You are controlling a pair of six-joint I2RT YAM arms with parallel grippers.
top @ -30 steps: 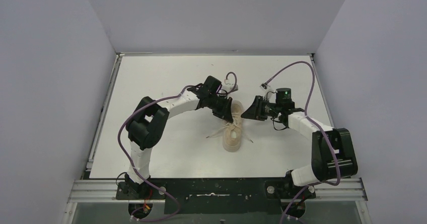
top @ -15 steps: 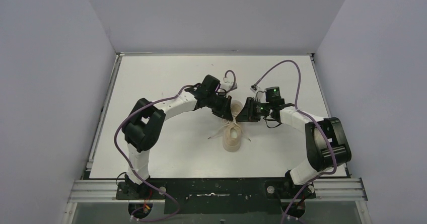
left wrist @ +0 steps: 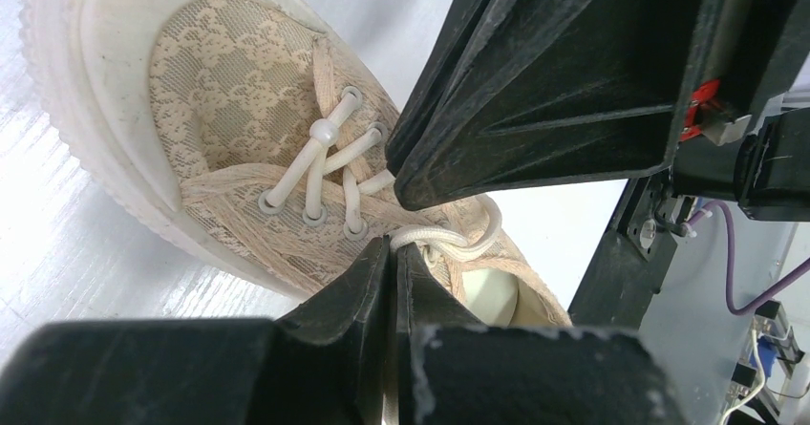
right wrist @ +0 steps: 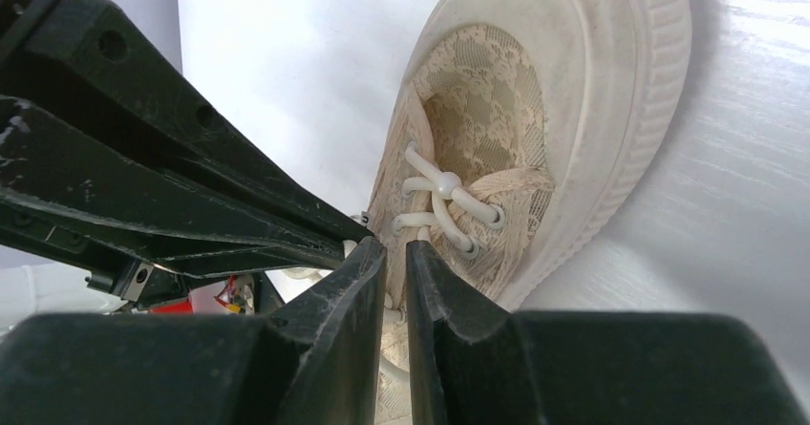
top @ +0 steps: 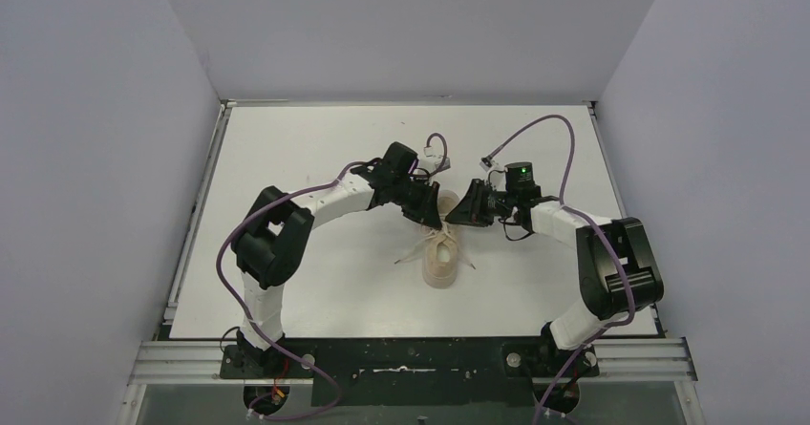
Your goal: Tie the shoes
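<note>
Over the cream sneaker [top: 440,261], the left gripper [left wrist: 392,245] pinches a lace [left wrist: 457,244] tight; the right gripper [right wrist: 394,246], close beside, shows a narrow slit, its hold unclear.

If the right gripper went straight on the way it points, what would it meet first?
Probably the laces on the shoe, ahead of the right gripper. The left gripper sits beside that line; depth is unclear, so it might touch first.
</note>
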